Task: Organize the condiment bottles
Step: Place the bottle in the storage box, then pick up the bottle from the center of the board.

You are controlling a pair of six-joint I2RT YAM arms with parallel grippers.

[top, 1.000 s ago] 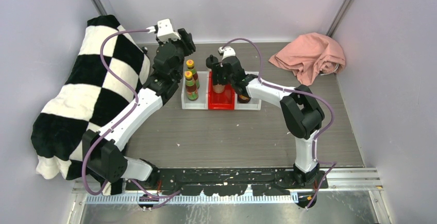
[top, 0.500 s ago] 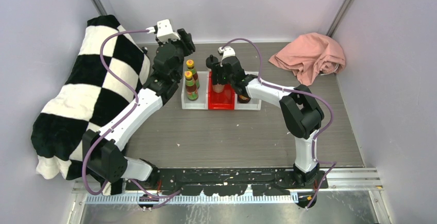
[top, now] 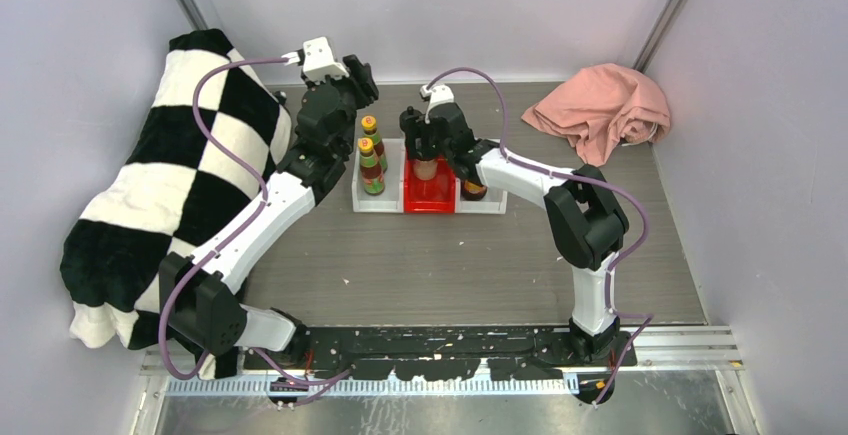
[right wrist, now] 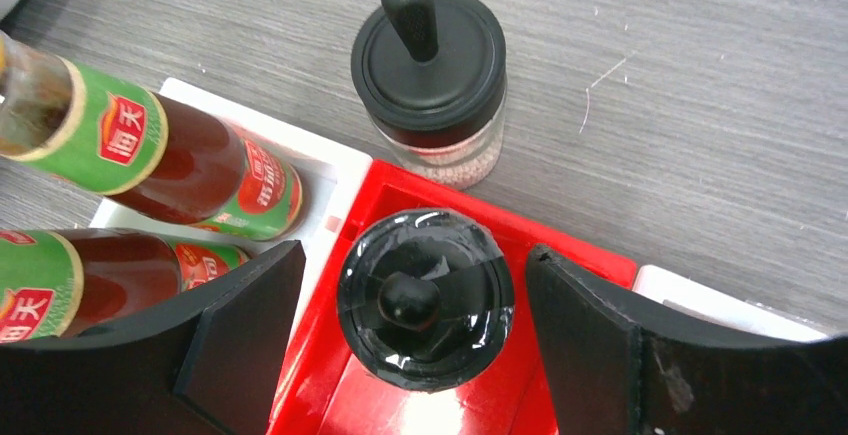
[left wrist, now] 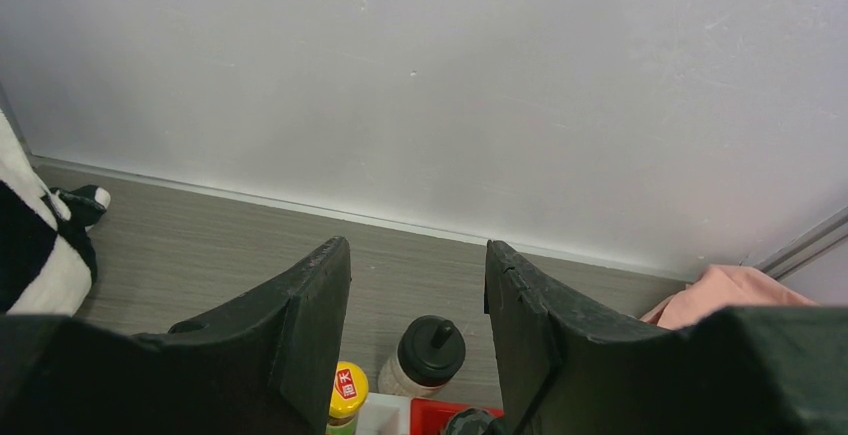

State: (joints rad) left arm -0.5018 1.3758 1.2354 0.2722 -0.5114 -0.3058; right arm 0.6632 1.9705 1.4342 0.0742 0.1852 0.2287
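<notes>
The right claw (right wrist: pixel 412 255) hangs straight over the red bin (right wrist: pixel 500 220) with its fingers spread wide. One is on each side of the black-lidded shaker (right wrist: pixel 425 300) that stands in the far end of that bin. There is a gap on both sides, so it has hold of nothing. I judge this to be a let-go: the shaker is home and the claw must get clear.

To do that well, keep the fingers apart and rise straight up until they are above the knob on the lid. Any sideways drift before then could catch the lid's rim and tip the shaker.

The second shaker (right wrist: pixel 432 65) stands on the desk (right wrist: pixel 700 105) just behind the red bin's far rim, and is likely next. Come down on it from above, close on the lid or the glass just under it, then lift it over the rim. The near end of the red bin looks free for it.

Mind the two sauce bottles (right wrist: pixel 190 170) in the white bin (right wrist: pixel 320 170) left of the red bin. They stand tall and close to the claw's left finger.

A dark jar (top: pixel 473 192) sits right of the red bin, mostly hidden by the arm.

The left claw (left wrist: pixel 415 255) hovers open and empty above the sauce bottles, behind and left of the red bin, and is best held there.
</notes>
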